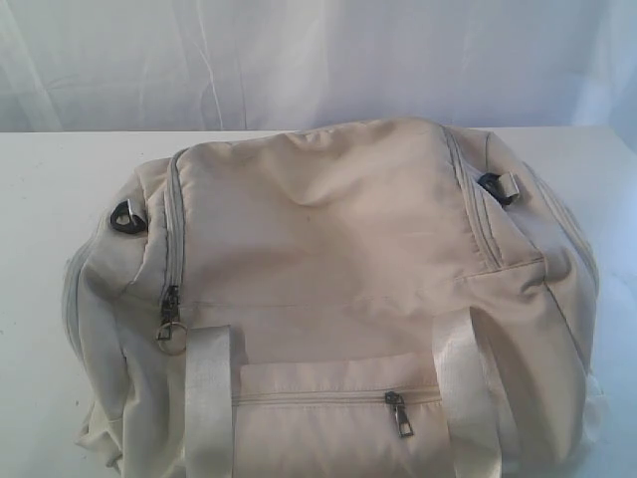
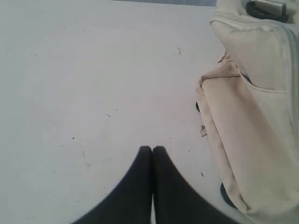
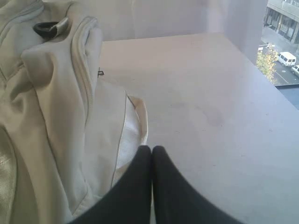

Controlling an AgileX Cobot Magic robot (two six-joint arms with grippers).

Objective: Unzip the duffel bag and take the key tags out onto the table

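Cream duffel bag (image 1: 328, 249) lies centre frame on the white tabletop (image 1: 50, 199); we see left and right jaws closed, gripping nothing.

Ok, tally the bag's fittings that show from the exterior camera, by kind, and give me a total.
Zipper pulls: 2
Black D-rings: 2
Shiny webbing straps: 2
Total on the duffel bag: 6
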